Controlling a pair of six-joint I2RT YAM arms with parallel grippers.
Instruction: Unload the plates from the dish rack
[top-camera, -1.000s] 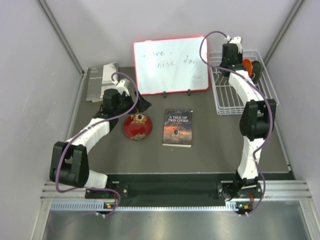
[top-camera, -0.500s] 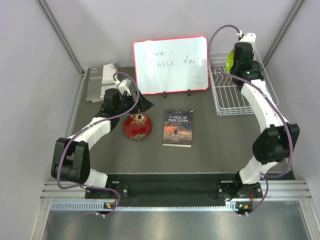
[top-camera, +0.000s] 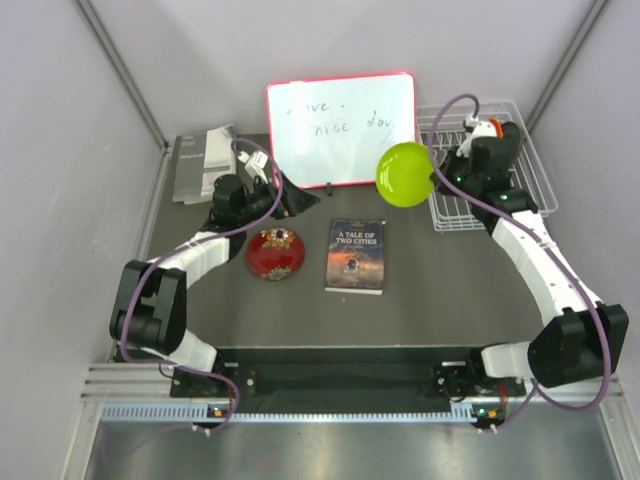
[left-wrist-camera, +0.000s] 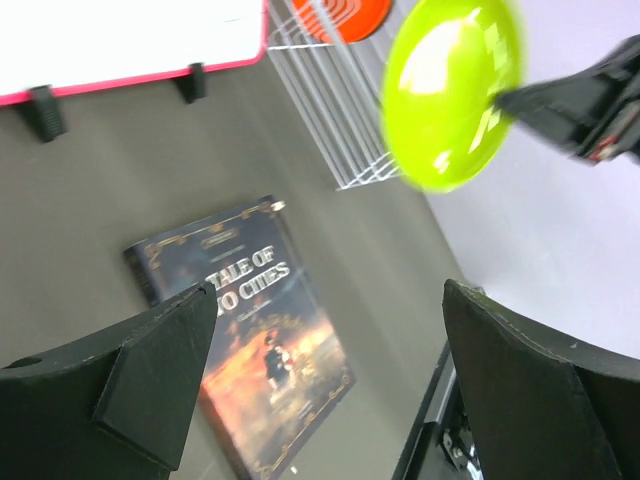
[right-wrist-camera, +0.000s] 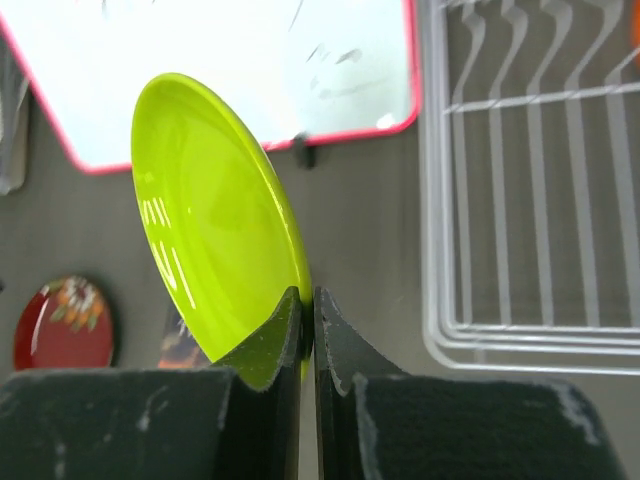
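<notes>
Beside the rack (right-wrist-camera: 431, 200), the right gripper (right-wrist-camera: 307, 300) pinches the green plate (right-wrist-camera: 210, 210) by its rim. Near the red plate (top-camera: 276, 252), the left gripper (left-wrist-camera: 328, 290) gapes wide.

The lime green plate (top-camera: 404, 174) is smooth and highly glossy, with white glints on its face. The red plate (top-camera: 276, 252), at 9 o'clock from the book (top-camera: 356, 255), shines too; the book's paper cover has a softer sheen. The dish rack (top-camera: 455, 215), at 2 o'clock on the table (top-camera: 420, 300), is thin white-coated wire. The table is dark and matt. The right gripper (right-wrist-camera: 308, 305) is matt black, grainy, faintly scuffed.
</notes>
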